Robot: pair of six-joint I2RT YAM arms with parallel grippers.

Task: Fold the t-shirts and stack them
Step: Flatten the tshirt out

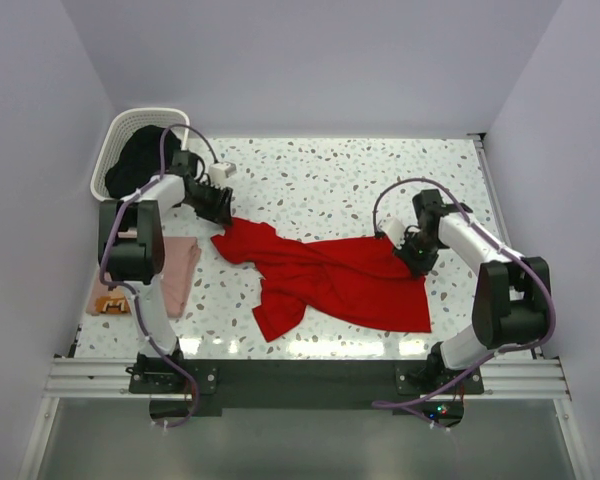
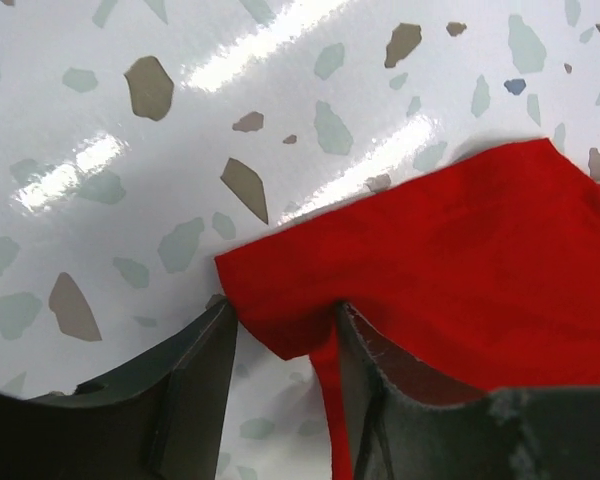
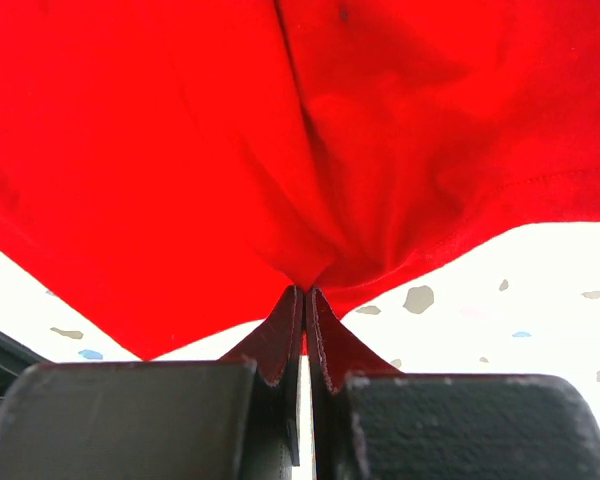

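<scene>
Terrazzo table (image 1: 330,170) has free room at the back. Red t-shirt (image 1: 330,275) lies crumpled across the middle, near front edge; pink t-shirt (image 1: 180,270) sits flat by left edge. Right gripper (image 3: 306,300) pinched tight on red cloth, left gripper (image 2: 285,330) abt half open w/ a red corner between jaws.

One red t-shirt (image 1: 330,278), one pink t-shirt (image 1: 180,272), one white basket (image 1: 107,158), one left gripper (image 1: 220,212), one right gripper (image 1: 413,262).

no text I can read on any of my feeds, red t-shirt (image 1: 350,280) looks plain, no labels or numbers legible
</scene>
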